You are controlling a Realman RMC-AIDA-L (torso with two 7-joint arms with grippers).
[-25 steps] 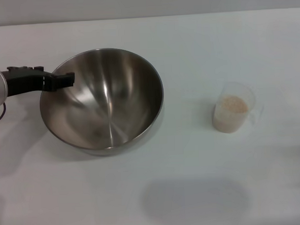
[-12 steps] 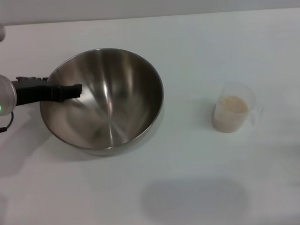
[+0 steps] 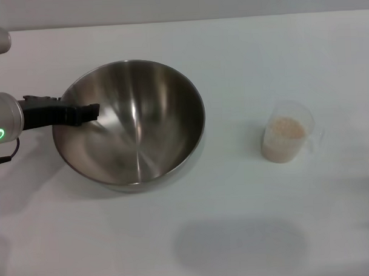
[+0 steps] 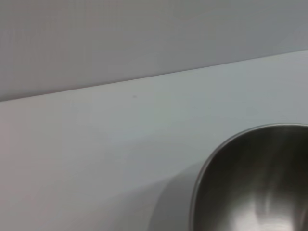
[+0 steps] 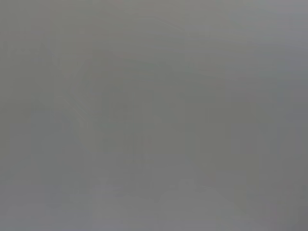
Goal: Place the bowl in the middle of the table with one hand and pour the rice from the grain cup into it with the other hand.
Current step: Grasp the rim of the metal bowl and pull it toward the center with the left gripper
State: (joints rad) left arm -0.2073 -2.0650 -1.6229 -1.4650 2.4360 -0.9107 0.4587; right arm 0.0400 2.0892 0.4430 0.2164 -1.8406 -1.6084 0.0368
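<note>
The steel bowl (image 3: 136, 133) stands on the white table (image 3: 230, 51), left of centre. My left gripper (image 3: 80, 113) reaches in from the left at the bowl's left rim, with one dark finger (image 3: 85, 112) lying over the rim inside the bowl; it is still wide open, just starting to close. The bowl's rim also shows in the left wrist view (image 4: 260, 183). The clear grain cup (image 3: 288, 123) stands upright to the right, apart from the bowl, about half full of pale rice (image 3: 285, 133). My right gripper is out of view; the right wrist view shows only plain grey.
The table's far edge (image 3: 186, 20) meets a grey wall at the back. A soft shadow (image 3: 239, 242) lies on the table in front, between bowl and cup.
My left gripper moved right and a little down, bringing its finger over the bowl's left rim. The bowl has then shifted slightly to the right. The cup has not moved.
</note>
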